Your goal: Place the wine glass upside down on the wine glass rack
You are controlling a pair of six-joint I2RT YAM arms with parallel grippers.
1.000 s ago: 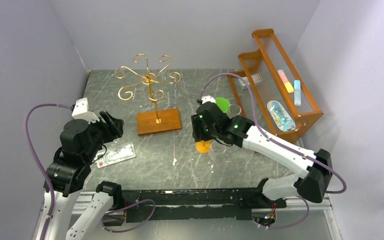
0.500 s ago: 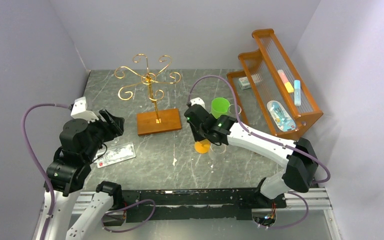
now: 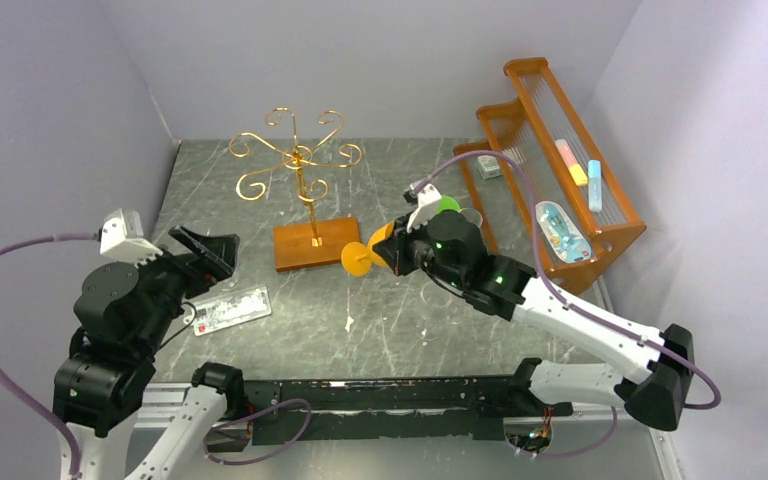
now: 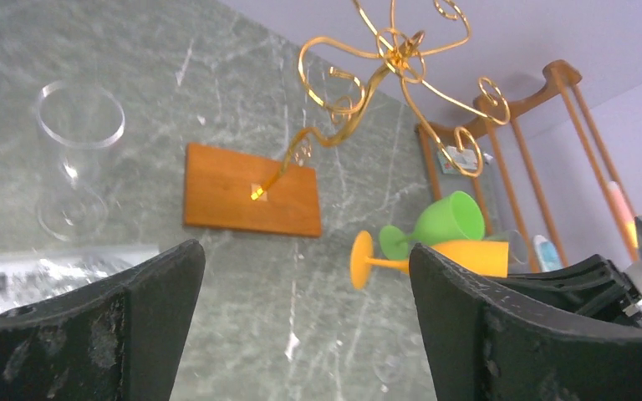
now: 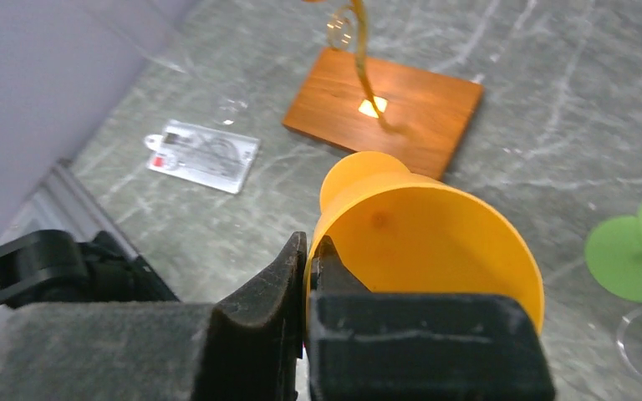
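The orange wine glass [image 3: 365,256] hangs on its side above the table, foot pointing left toward the rack. My right gripper [image 3: 402,248] is shut on it, one finger inside the bowl and one outside, pinching the rim [image 5: 311,261]. The wine glass rack [image 3: 300,160], gold wire scrolls on a pole, stands on its wooden base [image 3: 317,243] just left of the glass foot. My left gripper [image 3: 205,250] is open and holds nothing, high at the left. Its wrist view looks toward the rack [image 4: 393,63] and the orange glass [image 4: 435,257].
A green wine glass [image 3: 447,206] and a clear glass [image 3: 472,218] stand behind the right gripper. Another clear glass [image 4: 79,159] stands left of the rack base. A flat packet [image 3: 232,308] lies near the left gripper. The orange slatted shelf [image 3: 560,170] fills the right side.
The right gripper shut on the orange glass, lifted it off the table, tipped it sideways and carried it left toward the rack. The left gripper opened wide and its arm drew back.
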